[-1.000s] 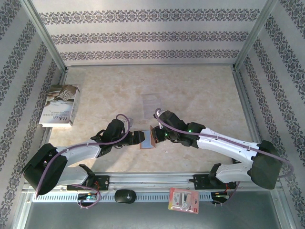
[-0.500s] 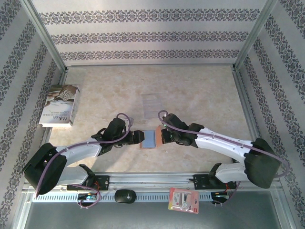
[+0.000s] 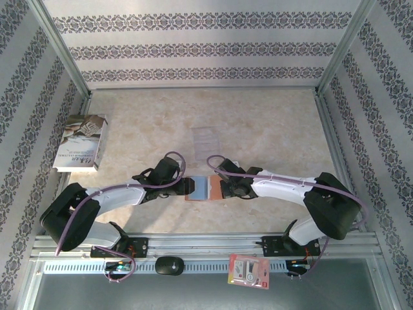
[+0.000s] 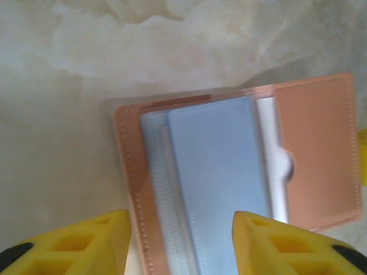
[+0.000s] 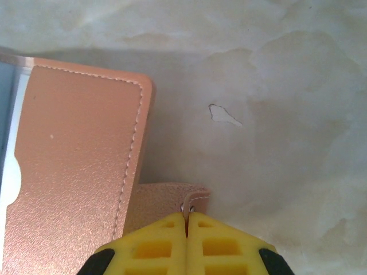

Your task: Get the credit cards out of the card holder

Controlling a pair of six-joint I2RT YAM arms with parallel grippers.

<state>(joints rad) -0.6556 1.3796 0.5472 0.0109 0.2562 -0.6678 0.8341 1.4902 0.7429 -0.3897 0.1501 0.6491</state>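
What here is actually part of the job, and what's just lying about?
Job: card holder, credit cards tucked in its pockets.
Lying about: book, clear plastic sleeve, red-and-white packet, small black oval object.

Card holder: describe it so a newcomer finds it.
On the marbled table, look near the front edge. The card holder lies open between the left gripper and right gripper: orange-brown leather with grey-blue lining, unlike the clear sleeve farther back.
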